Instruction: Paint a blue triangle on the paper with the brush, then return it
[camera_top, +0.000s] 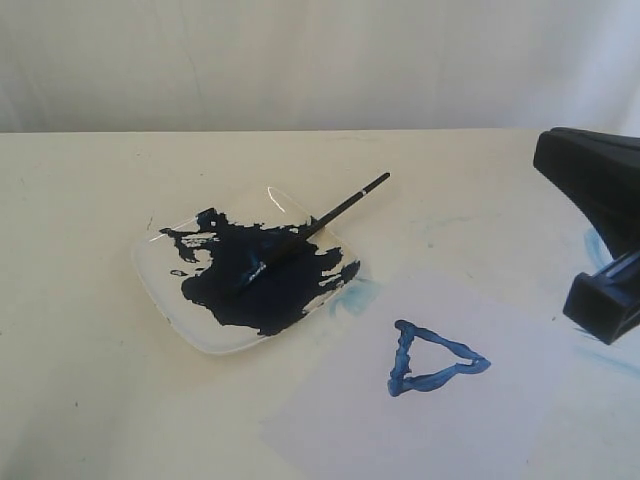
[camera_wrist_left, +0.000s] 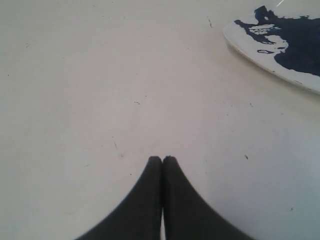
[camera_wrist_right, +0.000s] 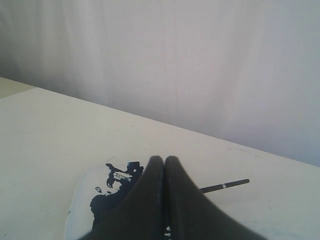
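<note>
My right claw (camera_wrist_right: 164, 159), pressed together and empty, sits at frame right. Lower centre, left of it: the blue triangle (camera_top: 432, 358) on the paper (camera_top: 350, 430). Farther, centre-left: the brush (camera_top: 330, 215), lying across the dish (camera_top: 150, 262), well apart from it.

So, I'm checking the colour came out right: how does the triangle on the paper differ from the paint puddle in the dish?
The triangle is mid-blue; the puddle is dark navy, almost black. The triangle is a thin outline around bare paper; the puddle is a broad filled blot with ragged edges. The brush lies across the puddle in the dish, apart from the triangle. Both are blue paint.
</note>
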